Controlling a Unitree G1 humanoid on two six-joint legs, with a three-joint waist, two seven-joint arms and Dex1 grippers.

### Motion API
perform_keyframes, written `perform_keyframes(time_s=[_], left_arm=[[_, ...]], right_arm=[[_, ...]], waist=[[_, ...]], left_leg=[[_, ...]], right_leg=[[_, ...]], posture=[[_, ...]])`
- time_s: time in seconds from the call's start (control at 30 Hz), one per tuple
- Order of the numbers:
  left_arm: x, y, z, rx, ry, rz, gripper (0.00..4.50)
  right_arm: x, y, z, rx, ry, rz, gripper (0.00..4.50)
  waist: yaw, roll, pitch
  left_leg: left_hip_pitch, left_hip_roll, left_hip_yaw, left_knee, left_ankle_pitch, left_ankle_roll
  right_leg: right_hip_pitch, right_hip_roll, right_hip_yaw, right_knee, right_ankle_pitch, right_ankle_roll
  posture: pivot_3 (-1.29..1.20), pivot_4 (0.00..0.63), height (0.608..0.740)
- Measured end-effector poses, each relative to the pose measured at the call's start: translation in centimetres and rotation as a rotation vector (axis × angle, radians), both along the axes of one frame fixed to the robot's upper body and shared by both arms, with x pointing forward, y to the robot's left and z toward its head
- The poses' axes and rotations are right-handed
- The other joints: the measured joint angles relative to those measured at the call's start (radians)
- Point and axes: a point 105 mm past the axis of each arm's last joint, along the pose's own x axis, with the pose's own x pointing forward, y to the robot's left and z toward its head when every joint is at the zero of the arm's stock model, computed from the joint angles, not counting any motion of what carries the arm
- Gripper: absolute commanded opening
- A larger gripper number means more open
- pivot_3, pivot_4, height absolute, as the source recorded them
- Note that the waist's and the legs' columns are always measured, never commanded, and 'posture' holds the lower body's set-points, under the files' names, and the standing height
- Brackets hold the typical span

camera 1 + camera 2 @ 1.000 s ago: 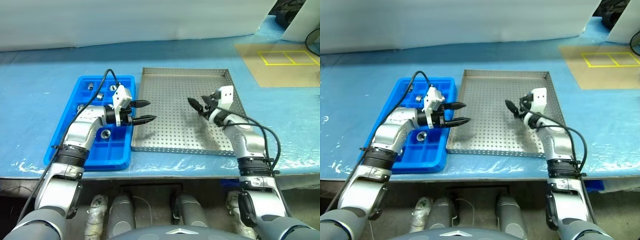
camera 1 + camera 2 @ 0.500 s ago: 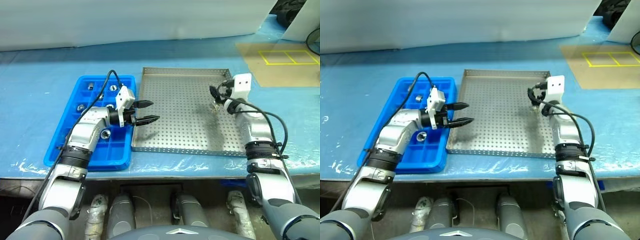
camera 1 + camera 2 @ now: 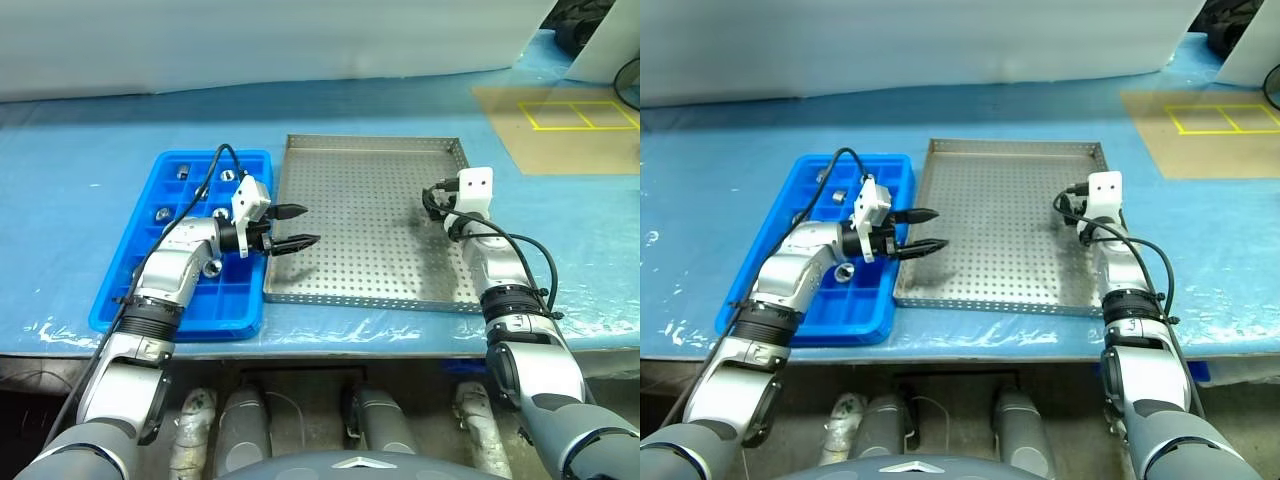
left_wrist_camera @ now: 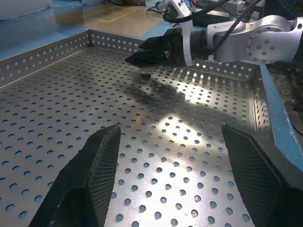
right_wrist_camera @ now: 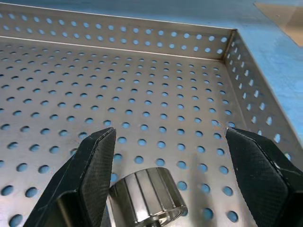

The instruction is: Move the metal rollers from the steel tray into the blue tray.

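- Metal rollers: several already sit in compartments of the blue tray (image 3: 140,300), e.g. one roller (image 3: 211,267) beside the left arm, others near the tray's far end (image 3: 227,174).
- One roller (image 5: 147,196) is left on the steel tray (image 3: 370,150), near its right rim; it lies on its side between the right gripper (image 5: 170,177) fingers, nothing else seen on the perforated floor.
- Right gripper: jaws wide apart, straddling that roller, not clamped on it. Judged: grasp is next, then carry across to the blue tray.
- Left gripper (image 3: 294,227): jaws parted, nothing between them, hovering over the steel tray's left rim next to the blue tray.
- Around: blue table cover (image 3: 70,180), yellow floor marking (image 3: 575,114) at far right.
- Nothing blocks the roller; the left gripper sits on the likely path to the blue tray.
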Motion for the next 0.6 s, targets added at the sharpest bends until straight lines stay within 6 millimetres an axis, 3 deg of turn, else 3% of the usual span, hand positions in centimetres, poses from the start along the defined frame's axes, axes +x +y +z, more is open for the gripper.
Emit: perform_keyframes(time_s=[0.13, 0.33, 0.6], left_arm=[[0.0, 0.0, 0.0, 0.002, -0.001, -0.001, 3.59], [0.0, 0.0, 0.0, 0.004, -0.001, 0.000, 3.59], [0.0, 0.0, -0.1, 0.009, -0.002, 0.001, 3.59]], right_arm=[[-0.1, 0.1, -0.3, 0.002, 0.006, 0.005, 3.78], [-0.3, 0.9, -1.2, 0.001, 0.027, 0.032, 1.84], [-0.4, 1.2, -1.2, -0.016, 0.022, 0.047, 1.84]], waist=[[-0.002, 0.000, 0.000], [-0.002, 0.000, 0.000], [-0.002, 0.000, 0.000]], left_leg=[[0.000, 0.000, 0.000, 0.000, 0.000, 0.000], [0.000, 0.000, 0.000, 0.000, 0.000, 0.001], [0.000, 0.000, 0.000, 0.000, 0.000, 0.001]], right_leg=[[0.000, 0.000, 0.000, 0.000, 0.000, 0.000], [0.000, 0.000, 0.000, 0.000, 0.000, 0.000], [0.000, 0.000, 0.000, 0.000, 0.000, 0.000]], posture=[[-0.25, 0.150, 0.740], [-0.25, 0.150, 0.740], [-0.25, 0.150, 0.740]])
